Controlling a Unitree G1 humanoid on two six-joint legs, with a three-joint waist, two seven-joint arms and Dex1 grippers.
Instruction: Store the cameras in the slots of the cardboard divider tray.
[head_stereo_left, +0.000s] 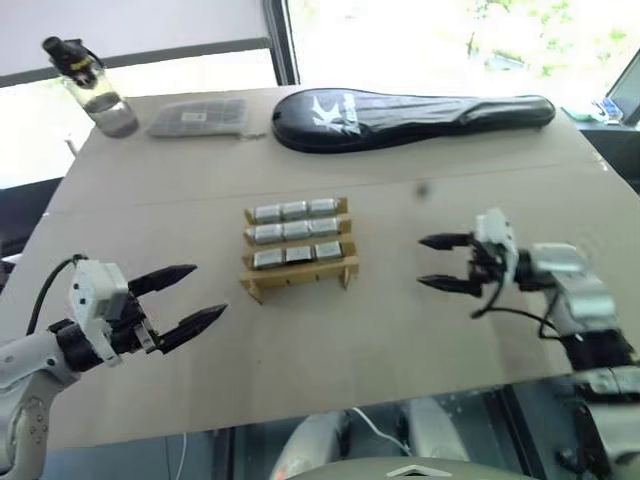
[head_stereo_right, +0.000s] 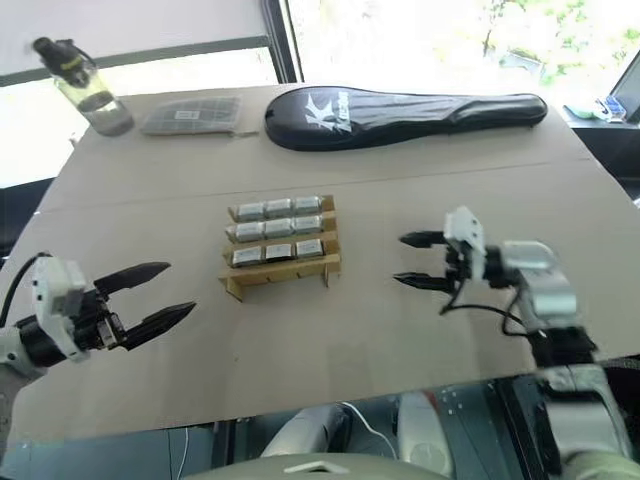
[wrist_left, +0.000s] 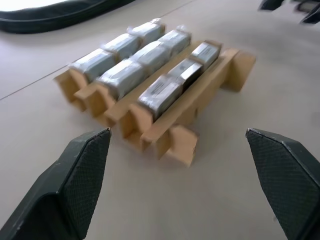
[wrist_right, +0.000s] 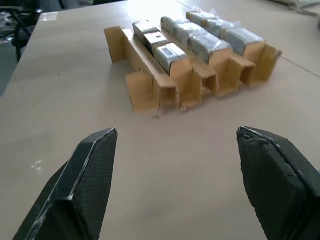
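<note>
The cardboard divider tray (head_stereo_left: 300, 268) stands in the middle of the table with silver-grey cameras (head_stereo_left: 296, 233) filling its three stepped rows. The tray (wrist_left: 172, 127) and cameras (wrist_left: 131, 74) also show in the left wrist view, and again the tray (wrist_right: 152, 85) in the right wrist view. My left gripper (head_stereo_left: 192, 295) hovers to the tray's left, open and empty, fingers (wrist_left: 82, 175) pointing toward it. My right gripper (head_stereo_left: 440, 262) hangs to the tray's right, open and empty, fingers (wrist_right: 92, 170) aimed at the tray.
A long black racket case (head_stereo_left: 400, 118) lies across the far side. A flat grey mesh pouch (head_stereo_left: 198, 117) and a clear bottle (head_stereo_left: 92, 88) sit at the far left. The table's near edge (head_stereo_left: 300, 420) runs just below both grippers.
</note>
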